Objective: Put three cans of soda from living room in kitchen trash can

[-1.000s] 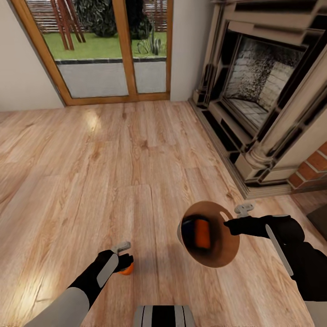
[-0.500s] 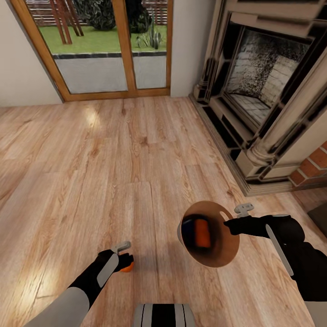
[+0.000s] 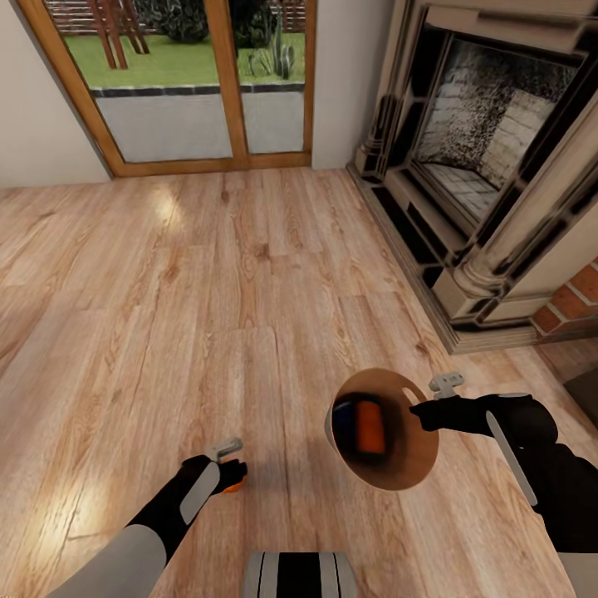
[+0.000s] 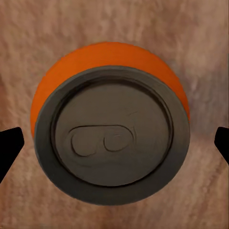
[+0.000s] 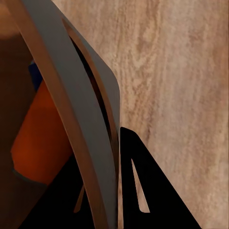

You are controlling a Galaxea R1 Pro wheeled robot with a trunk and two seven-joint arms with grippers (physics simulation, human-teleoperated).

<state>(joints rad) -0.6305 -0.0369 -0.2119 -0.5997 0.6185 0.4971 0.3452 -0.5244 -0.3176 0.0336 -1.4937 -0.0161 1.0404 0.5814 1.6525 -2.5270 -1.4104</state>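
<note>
An orange can of soda (image 3: pixel 237 481) stands upright on the wooden floor, its grey top (image 4: pixel 112 143) facing my left wrist camera. My left gripper (image 3: pixel 228 468) hangs open right over it. Its black fingertips (image 4: pixel 9 148) sit either side of the can with floor showing in the gaps. My right gripper (image 3: pixel 420 411) is shut on the rim of the tash can (image 3: pixel 409 465), held tilted above the floor. Inside its tan-brown wall (image 5: pixel 71 95) lie an orange can (image 3: pixel 371 428) and a blue can (image 3: pixel 344 422).
A stone fireplace (image 3: pixel 482 166) with a stepped hearth runs along the right, with brickwork (image 3: pixel 573 307) beside it. A wood-framed glass door (image 3: pixel 208 108) is straight ahead at the far wall. Wooden floor (image 3: pixel 208 291) lies between. My base (image 3: pixel 299 577) shows at the bottom edge.
The whole picture has shifted slightly, so the camera moved. My left gripper now covers more of the orange can. The right gripper and bin keep their place.
</note>
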